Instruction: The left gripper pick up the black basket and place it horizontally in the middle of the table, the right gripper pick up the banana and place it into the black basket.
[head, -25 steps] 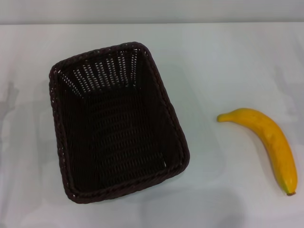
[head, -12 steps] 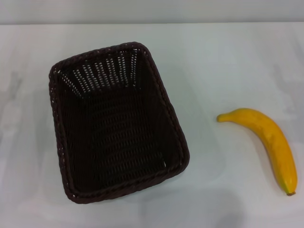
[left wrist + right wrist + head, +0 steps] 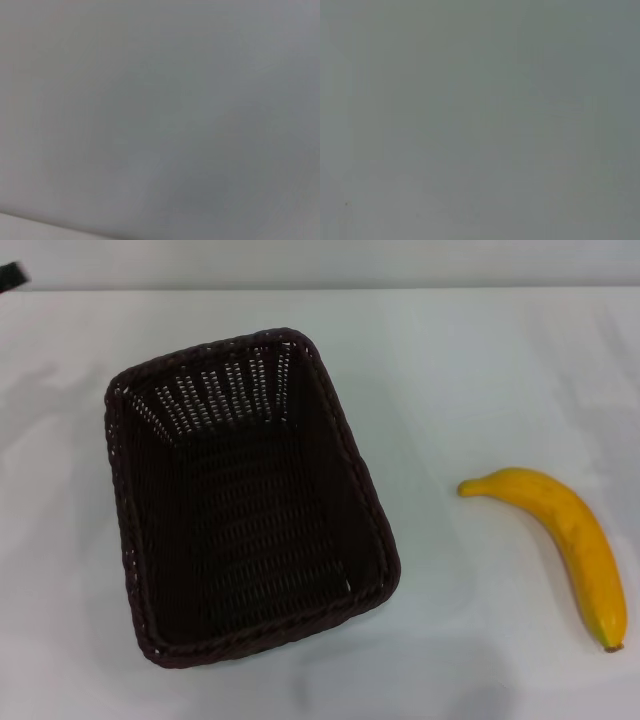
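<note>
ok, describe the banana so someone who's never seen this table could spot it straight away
Start from the white table in the head view, where a big black basket sits left of centre. To the robot's right of it, apart from it and lying flat on bare tabletop, is the banana. It is the only yellow thing there: one smooth curved fruit with a small brown tip at its near end.

Only a small black sliver, perhaps the left hand [image 3: 12,276], shows.

Grey wall strip [image 3: 320,262] along far edge of view, nothing else non-task.
</note>
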Controlling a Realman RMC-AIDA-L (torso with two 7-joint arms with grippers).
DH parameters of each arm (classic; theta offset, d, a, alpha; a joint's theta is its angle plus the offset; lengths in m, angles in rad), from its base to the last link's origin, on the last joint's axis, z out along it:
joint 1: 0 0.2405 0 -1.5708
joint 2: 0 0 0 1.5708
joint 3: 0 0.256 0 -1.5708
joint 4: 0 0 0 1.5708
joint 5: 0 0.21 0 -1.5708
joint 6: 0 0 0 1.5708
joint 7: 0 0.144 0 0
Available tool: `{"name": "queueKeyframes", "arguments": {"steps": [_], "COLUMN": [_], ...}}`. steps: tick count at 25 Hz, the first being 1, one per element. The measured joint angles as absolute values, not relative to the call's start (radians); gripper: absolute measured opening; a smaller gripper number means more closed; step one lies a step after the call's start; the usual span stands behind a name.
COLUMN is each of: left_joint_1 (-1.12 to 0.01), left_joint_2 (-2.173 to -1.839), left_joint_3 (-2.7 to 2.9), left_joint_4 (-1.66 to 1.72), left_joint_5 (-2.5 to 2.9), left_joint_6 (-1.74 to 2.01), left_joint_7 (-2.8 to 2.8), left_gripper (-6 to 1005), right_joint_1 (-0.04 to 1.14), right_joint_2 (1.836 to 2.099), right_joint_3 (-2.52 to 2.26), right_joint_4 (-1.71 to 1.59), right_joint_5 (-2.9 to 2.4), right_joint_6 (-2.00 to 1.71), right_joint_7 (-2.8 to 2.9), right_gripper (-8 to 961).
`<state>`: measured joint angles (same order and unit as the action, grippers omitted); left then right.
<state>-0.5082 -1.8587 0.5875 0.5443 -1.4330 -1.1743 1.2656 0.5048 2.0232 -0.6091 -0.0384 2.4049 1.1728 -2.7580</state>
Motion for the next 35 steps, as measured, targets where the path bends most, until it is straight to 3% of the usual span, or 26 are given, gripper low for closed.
{"name": "queueKeyframes", "arguments": {"steps": [3,7,10,19,26,32,35], "left_joint_1": [-0.585,-0.693,-0.790,-0.942,-0.949,-0.940,-0.940], "left_joint_2": [-1.763,-1.723,-1.719,-1.805,-1.839,-1.896,-1.904], "left_joint_3": [0.703,0.720,0.721,0.739,0.849,0.866,0.865], "left_joint_4": [0.602,0.675,0.691,0.686,0.682,0.673,0.645], "left_joint_5": [-1.326,-1.153,-0.988,-0.727,-0.720,-0.661,-0.654], "left_joint_6": [-1.292,-1.376,-1.411,-1.410,-1.388,-1.299,-1.266], "left_joint_7": [1.154,1.099,1.103,1.286,1.370,1.421,1.449], "left_gripper": [888,887,887,886,886,885,885], "right_joint_1": [0.506,0.520,0.537,0.548,0.553,0.554,0.555], "right_joint_2": [2.023,2.023,2.024,2.027,2.028,2.028,2.028], "right_joint_3": [-0.609,-0.609,-0.611,-0.623,-0.619,-0.623,-0.623], "right_joint_4": [-0.038,-0.036,-0.030,-0.027,-0.013,-0.013,-0.007], "right_joint_5": [2.405,2.405,2.404,2.404,2.404,2.404,2.404], "right_joint_6": [1.173,1.173,1.170,1.169,1.168,1.170,1.171], "right_joint_7": [-2.758,-2.758,-2.758,-2.757,-2.757,-2.757,-2.757], "right_gripper": [868,867,867,867,866,866,866]}}
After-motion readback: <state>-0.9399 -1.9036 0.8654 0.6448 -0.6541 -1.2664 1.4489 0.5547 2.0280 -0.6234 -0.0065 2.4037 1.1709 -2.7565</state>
